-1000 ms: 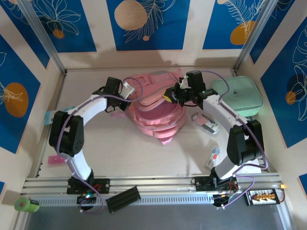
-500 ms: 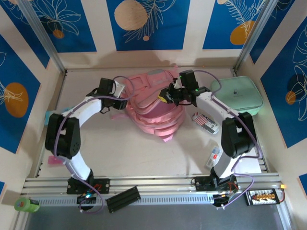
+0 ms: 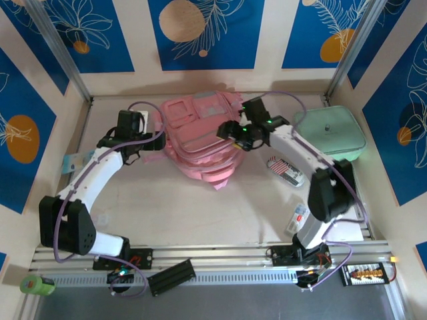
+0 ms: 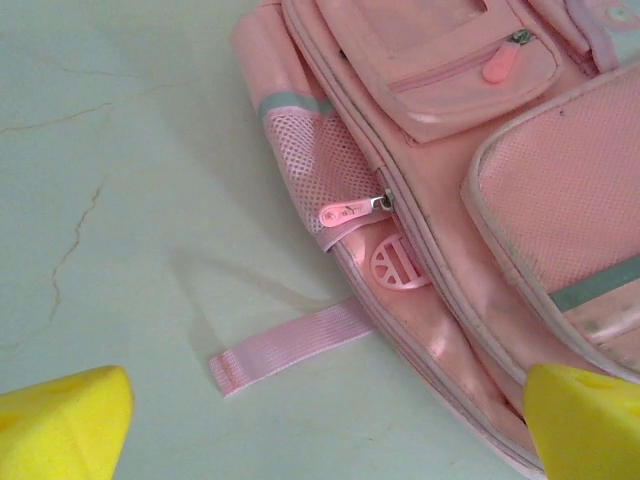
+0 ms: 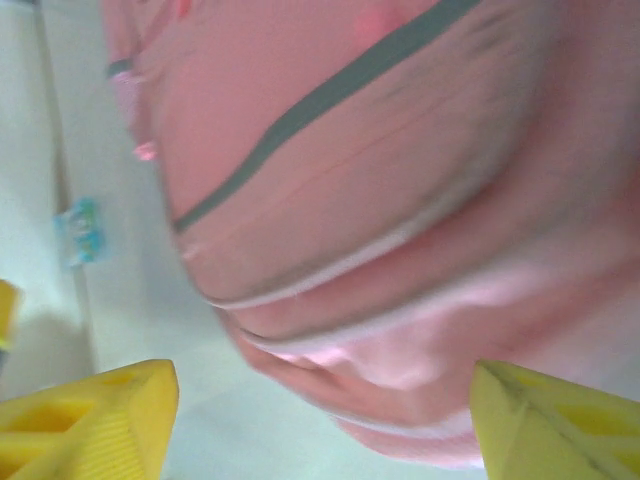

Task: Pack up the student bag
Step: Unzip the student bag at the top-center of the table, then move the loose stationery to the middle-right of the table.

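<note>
The student bag, a pink backpack with zip pockets, lies slumped on the table at the back centre. My left gripper hovers just left of it, open, holding nothing. In the left wrist view its yellow fingertips stand wide apart over the table, with a loose pink strap and the student bag's mesh side pocket ahead. My right gripper is open over the bag's right side. Its fingertips are spread, with blurred pink fabric of the student bag close in front and not pinched.
A mint-green case sits at the back right. A striped pouch and a small packet lie beside the right arm. A light blue item lies by the left wall. The enclosure walls stand close on three sides.
Both grippers have opened and let go of the bag. The bag has dropped and spread flatter toward the back left. The left arm has drawn back to the left.
</note>
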Controlling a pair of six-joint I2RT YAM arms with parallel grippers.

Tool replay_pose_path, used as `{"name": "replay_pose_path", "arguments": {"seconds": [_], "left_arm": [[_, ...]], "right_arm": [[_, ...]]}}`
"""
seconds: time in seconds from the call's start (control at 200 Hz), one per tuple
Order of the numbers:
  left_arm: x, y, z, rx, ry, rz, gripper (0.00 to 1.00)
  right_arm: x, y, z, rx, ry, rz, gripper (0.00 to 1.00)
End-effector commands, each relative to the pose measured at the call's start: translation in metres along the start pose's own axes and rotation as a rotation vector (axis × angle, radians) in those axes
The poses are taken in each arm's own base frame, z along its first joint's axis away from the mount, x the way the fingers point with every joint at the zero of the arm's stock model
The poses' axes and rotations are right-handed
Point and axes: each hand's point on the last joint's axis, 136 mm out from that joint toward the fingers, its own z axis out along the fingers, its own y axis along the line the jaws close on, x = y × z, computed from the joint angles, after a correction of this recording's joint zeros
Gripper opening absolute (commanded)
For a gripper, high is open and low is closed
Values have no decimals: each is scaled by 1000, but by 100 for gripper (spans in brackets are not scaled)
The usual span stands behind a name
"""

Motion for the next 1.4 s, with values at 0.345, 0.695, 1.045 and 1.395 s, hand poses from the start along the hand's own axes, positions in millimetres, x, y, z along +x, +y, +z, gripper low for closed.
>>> {"name": "replay_pose_path", "arguments": {"seconds": [0.345,0.695,1.045,1.395], "left_arm": [[-13,-18,-23,112,-29,-17,100],[-12,-27,-25,169,-33,-26,100],[-13,-33,-24,205,-32,-45,100],[-13,-37,-21,225,-14,-51,100]], "right_arm": [[-2,-223,-75,679,-133,106,99],[9,-245,-40,636,-40,174,99],[37,-225,-25,539,-17,257,100],[52,-180,-18,457,7,243,97]]}}
